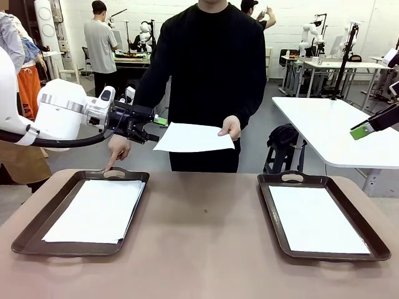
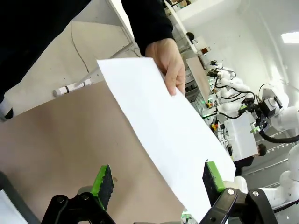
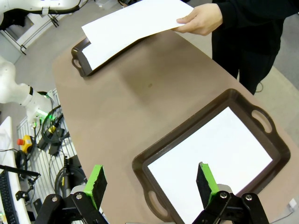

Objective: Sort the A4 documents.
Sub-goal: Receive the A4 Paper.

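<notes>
A person in black holds one white A4 document by its edge in one hand, above the table's far side. My left gripper hovers open just beside that sheet, whose near corner lies close to one finger. The person's other hand points at the left tray, which holds a stack of documents. The right tray holds one sheet. My right gripper hangs open high above that tray.
The brown table has bare room between the two trays. A white table and a dark bag stand behind at the right. Other people and workbenches are farther back.
</notes>
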Controlling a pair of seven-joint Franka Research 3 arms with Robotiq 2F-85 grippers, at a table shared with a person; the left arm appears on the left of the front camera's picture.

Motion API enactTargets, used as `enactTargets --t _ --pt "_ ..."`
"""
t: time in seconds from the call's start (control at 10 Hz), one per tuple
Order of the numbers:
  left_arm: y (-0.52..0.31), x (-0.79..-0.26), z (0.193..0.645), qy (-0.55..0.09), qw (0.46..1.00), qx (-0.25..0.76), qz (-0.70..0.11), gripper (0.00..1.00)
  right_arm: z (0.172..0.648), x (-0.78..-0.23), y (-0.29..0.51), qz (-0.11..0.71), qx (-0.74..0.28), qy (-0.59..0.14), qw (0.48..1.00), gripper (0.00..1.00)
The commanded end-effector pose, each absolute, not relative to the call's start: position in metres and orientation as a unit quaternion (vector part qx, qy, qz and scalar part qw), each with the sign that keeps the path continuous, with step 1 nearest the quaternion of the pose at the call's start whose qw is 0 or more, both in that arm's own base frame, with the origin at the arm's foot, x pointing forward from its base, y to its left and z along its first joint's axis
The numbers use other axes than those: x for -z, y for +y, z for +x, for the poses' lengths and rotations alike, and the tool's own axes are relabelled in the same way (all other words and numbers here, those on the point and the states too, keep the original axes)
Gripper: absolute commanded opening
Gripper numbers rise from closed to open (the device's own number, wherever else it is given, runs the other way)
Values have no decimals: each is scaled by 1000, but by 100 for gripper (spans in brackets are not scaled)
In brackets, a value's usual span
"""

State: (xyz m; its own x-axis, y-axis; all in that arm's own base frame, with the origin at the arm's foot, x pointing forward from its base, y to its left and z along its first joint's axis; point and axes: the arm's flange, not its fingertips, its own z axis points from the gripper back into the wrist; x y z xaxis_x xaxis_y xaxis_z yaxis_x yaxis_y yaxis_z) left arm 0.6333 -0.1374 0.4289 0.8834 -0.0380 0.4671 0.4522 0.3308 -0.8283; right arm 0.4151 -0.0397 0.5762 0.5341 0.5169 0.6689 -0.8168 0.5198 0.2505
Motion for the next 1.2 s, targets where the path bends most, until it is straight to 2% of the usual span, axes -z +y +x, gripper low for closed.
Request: enactTargets --t 0.0,0.4,0.8,1.1 --pt "-149 -429 648 -177 785 137 -578 100 415 -575 -39 283 -403 -268 828 100" --pt "-169 -404 655 -118 786 107 -598 100 415 -575 -39 283 -403 -268 828 100" --pt "-174 -400 656 -89 765 89 -631 100 415 -575 -39 283 -403 -268 828 100" --pt "-185 -392 651 -24 753 78 -652 100 415 -575 -39 283 -403 -268 828 100"
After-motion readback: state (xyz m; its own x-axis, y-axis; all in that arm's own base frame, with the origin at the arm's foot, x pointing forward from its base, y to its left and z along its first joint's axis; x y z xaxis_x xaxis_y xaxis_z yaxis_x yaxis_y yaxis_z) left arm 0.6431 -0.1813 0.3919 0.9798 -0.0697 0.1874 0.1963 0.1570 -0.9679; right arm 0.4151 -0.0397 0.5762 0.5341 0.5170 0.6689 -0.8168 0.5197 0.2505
